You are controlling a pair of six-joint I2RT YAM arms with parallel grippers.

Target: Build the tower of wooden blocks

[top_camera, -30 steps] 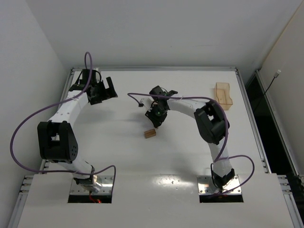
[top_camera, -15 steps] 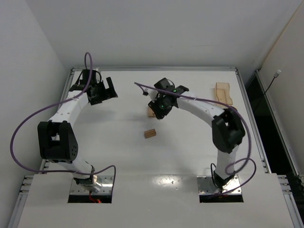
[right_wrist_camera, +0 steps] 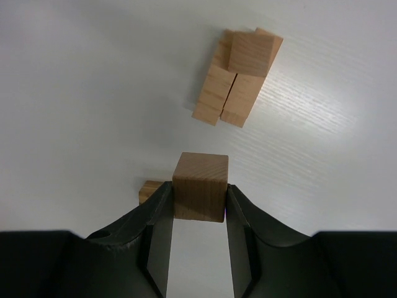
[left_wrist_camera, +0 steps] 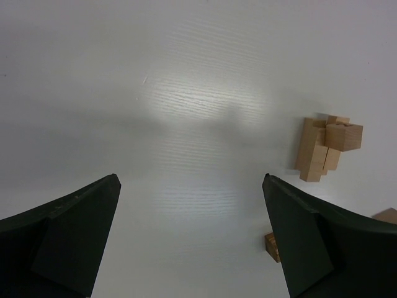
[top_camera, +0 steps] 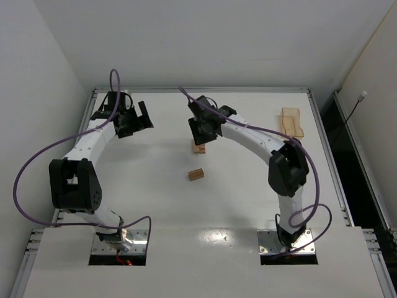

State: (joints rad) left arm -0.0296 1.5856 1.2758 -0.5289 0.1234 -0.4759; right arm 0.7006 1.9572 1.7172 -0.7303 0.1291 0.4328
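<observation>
jaws of right gripper point(right_wrist_camera: 198, 194) pinching a likely light, rigid, smooth wooden cube point(right_wrist_camera: 200, 177) by opposite flat faces, left gripper point(left_wrist_camera: 192, 186) gaping empty.

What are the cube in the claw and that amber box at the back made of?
The cube looks like bare wood: pale tan, fine grain, matte. The box seems translucent tan plastic, the table showing through; too small to be sure.

Pale-brown wood blocks point(right_wrist_camera: 200, 195) (fine straight grain), white table point(top_camera: 155, 205), purple cables point(top_camera: 111, 81), tan tray point(top_camera: 291, 122)
</observation>
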